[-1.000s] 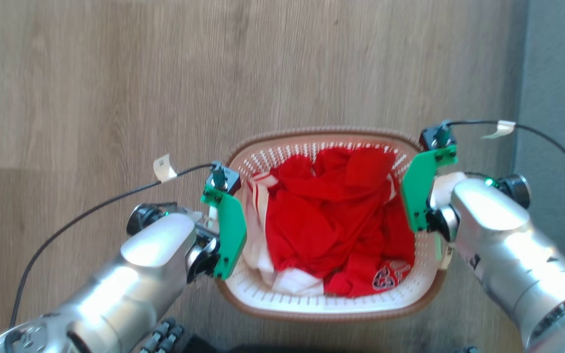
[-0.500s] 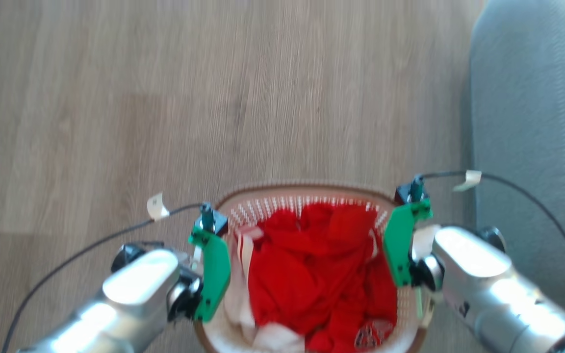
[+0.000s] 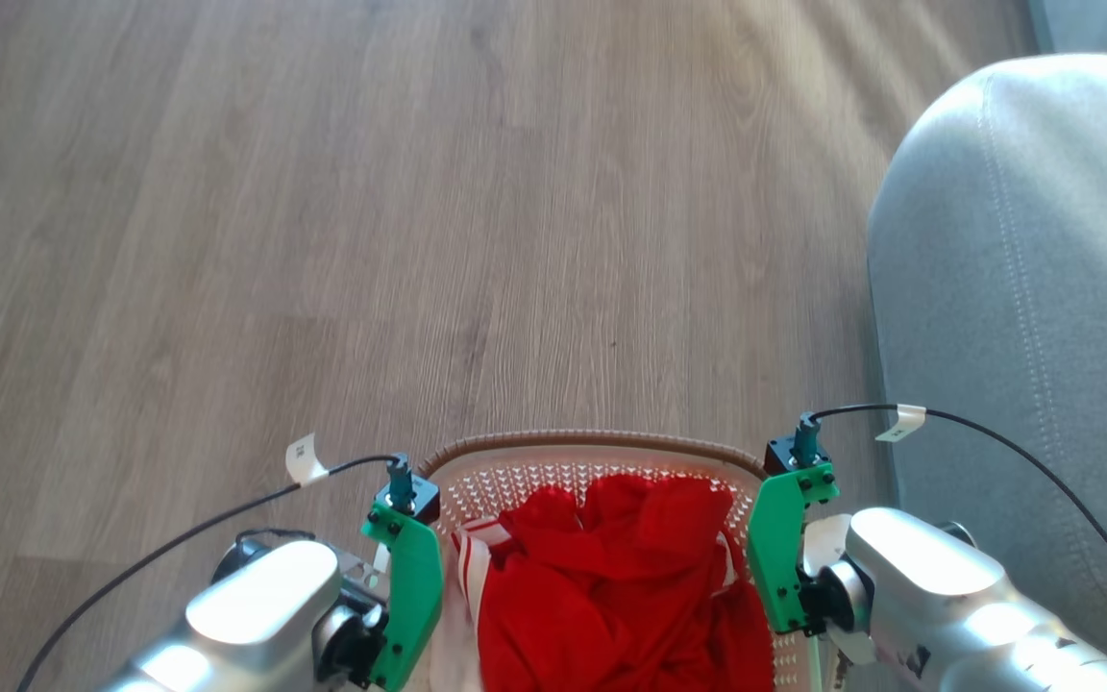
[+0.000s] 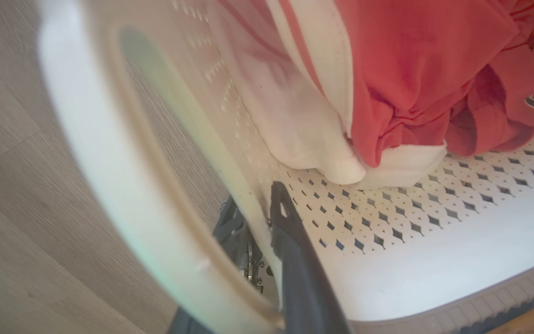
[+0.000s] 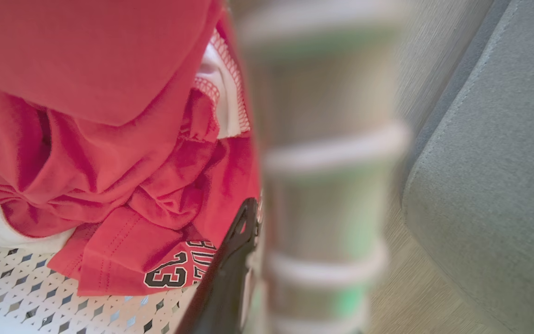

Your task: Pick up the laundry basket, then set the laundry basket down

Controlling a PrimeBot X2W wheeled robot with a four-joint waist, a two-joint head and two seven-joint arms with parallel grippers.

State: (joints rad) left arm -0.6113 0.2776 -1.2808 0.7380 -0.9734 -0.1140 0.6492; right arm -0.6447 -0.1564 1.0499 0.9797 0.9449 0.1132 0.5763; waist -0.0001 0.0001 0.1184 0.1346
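Hold: laundry basket crosswise between arms (sofa right of it).
Left gripper: pinching basket's left wall.
Right gripper: pinching basket's right wall.

Clothes lay heaped in the laundry basket. The left gripper pinched its left wall, one finger inside, one outside; the right gripper held the right wall. Floor stretched ahead; sofa stood to the basket's right.

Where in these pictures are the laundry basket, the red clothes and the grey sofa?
laundry basket (image 3: 592, 438): head view, on its brown far rim.
red clothes (image 3: 611, 586): head view, middle of the heap.
grey sofa (image 3: 1024, 288): head view, on its rounded arm.
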